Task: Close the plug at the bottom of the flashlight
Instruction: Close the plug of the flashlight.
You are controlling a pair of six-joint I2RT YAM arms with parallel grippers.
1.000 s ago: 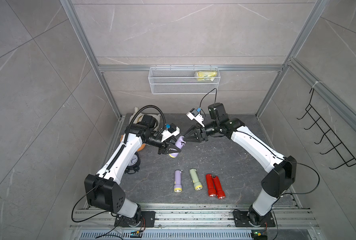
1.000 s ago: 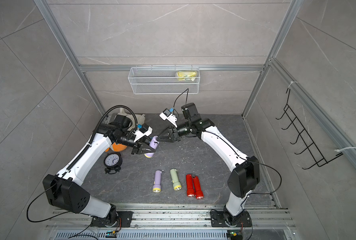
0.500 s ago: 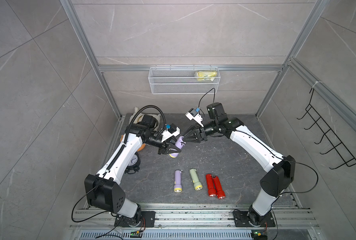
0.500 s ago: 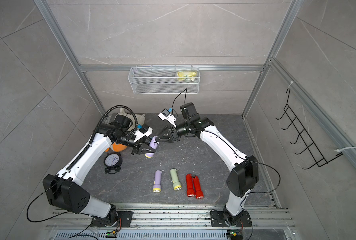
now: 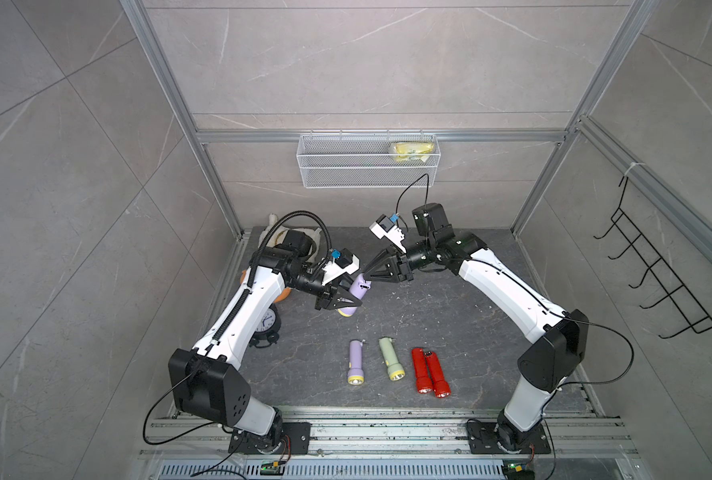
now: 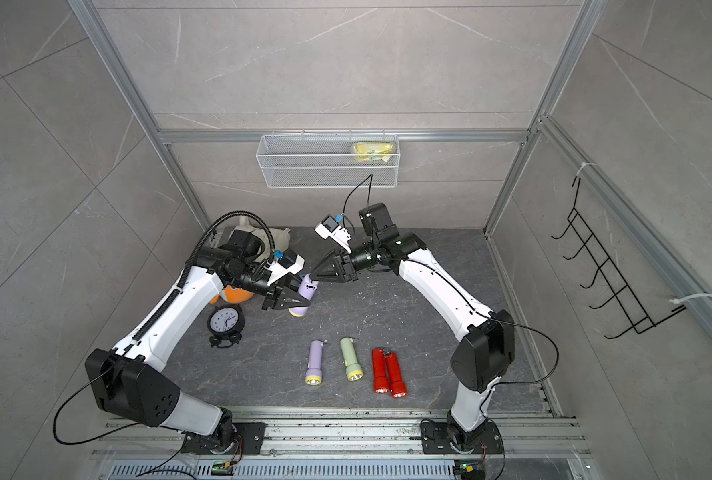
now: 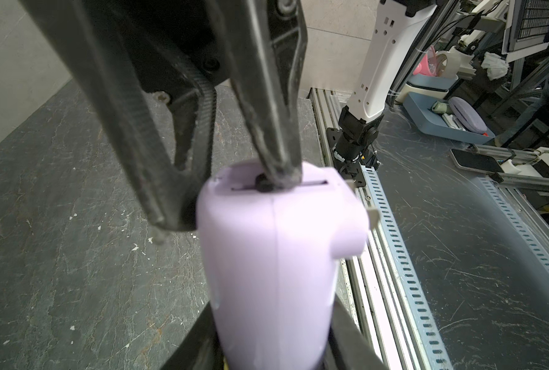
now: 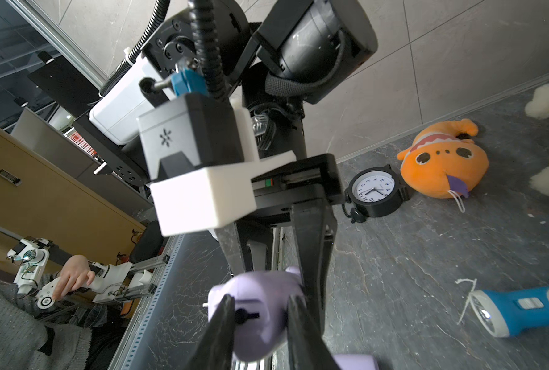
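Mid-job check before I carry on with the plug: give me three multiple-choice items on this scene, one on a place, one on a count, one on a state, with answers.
1. The alarm clock is: A in the wall basket; B on the table next to the orange plush; C hung on the hook rack.
2. Flashlights lying in the front row: A two; B six; C four.
3. The left gripper is: A shut on the held purple flashlight; B open above the table; C out of view.
Answers: 1 B, both top views show it by the plush. 2 C, one purple, one green, two red lie side by side. 3 A, the left wrist view shows the body clamped.
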